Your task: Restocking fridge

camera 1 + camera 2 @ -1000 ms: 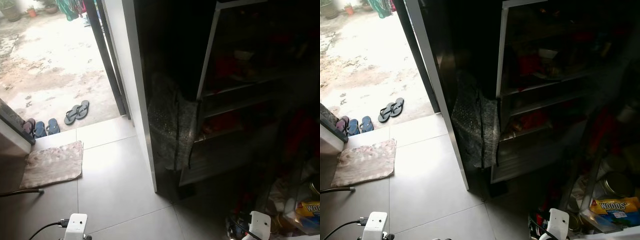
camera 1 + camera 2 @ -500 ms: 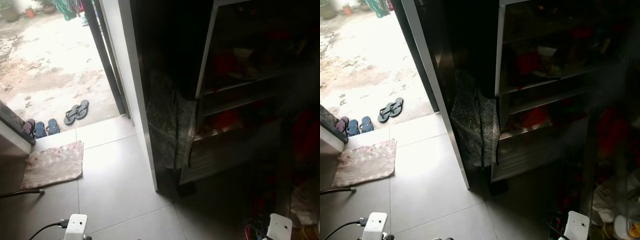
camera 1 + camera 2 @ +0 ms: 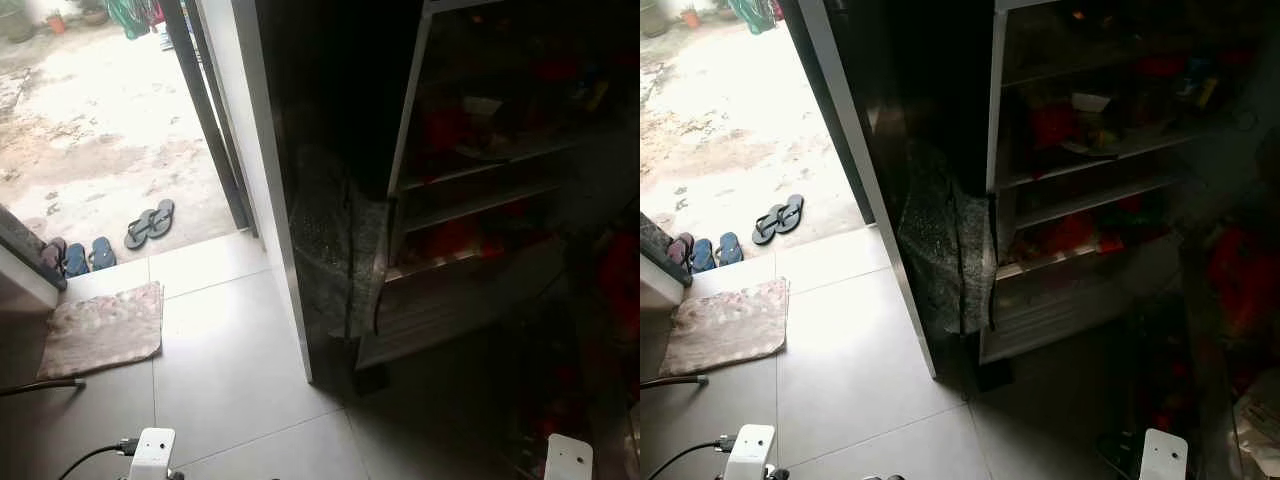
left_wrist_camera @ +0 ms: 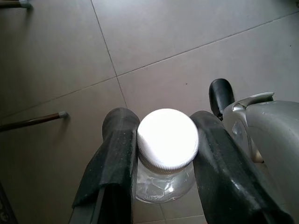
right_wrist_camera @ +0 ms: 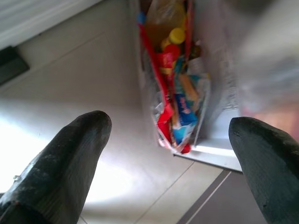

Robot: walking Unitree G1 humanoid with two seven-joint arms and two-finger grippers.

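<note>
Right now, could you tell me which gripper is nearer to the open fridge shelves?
Right. The right gripper, open, hangs low just before the fridge shelves; the left gripper, shut on a white-capped bottle, is over the tiled floor toward the doorway.

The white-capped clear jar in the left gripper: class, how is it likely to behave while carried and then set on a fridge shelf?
The jar looks like clear, smooth glass or plastic, so it may slip; the left gripper pinches it just under the ribbed white cap, which probably helps. Being round, it could roll if laid down. If glass, probably fragile over the tiled floor.
</note>
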